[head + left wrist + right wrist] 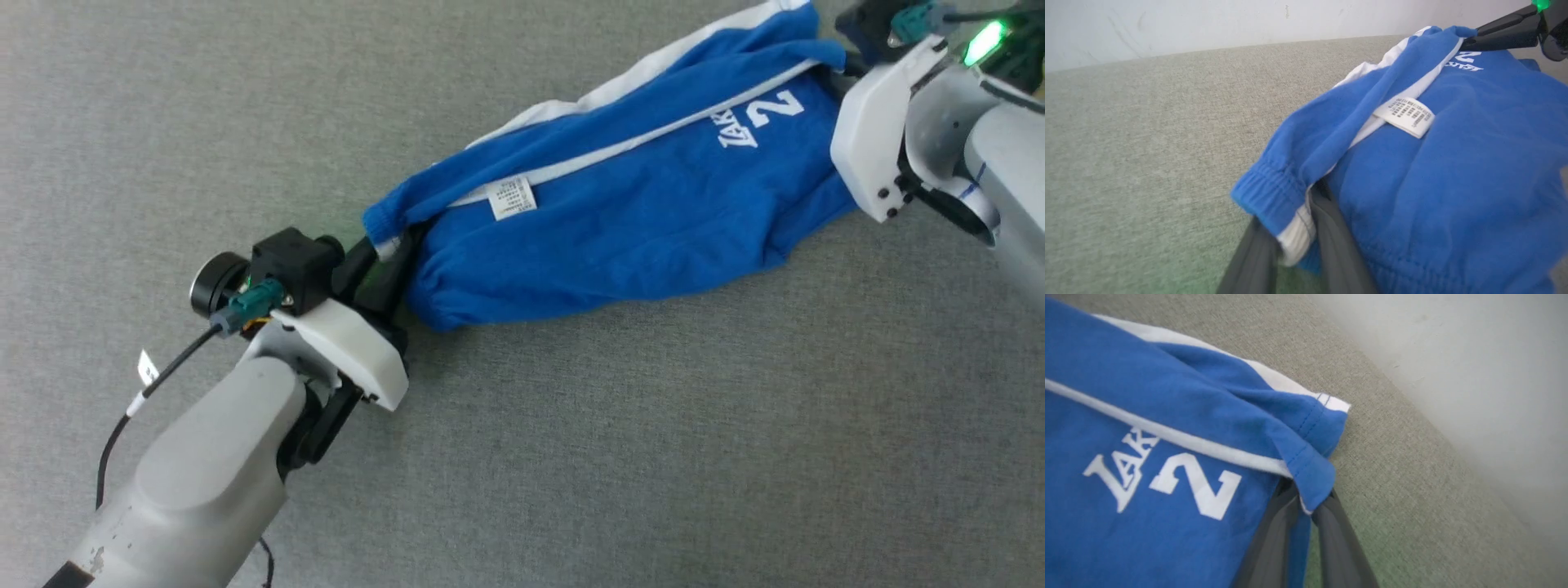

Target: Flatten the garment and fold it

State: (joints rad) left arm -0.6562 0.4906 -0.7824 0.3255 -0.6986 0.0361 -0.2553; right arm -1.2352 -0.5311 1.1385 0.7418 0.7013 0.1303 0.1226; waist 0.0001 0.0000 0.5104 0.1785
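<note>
Blue garment point(620, 229) lies on grey fabric surface point(571, 457); left gripper point(1298, 232) pinching near-left waistband corner, right gripper point(1306, 498) pinching far-right hem corner.

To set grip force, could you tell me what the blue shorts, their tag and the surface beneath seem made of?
The shorts look like soft matte knit fabric, perhaps cotton jersey: they drape, wrinkle and bunch. The tag looks like thin woven or printed ribbon, white and flat. The surface looks like grey-green short-pile carpet or felt, by its speckled weave.
</note>
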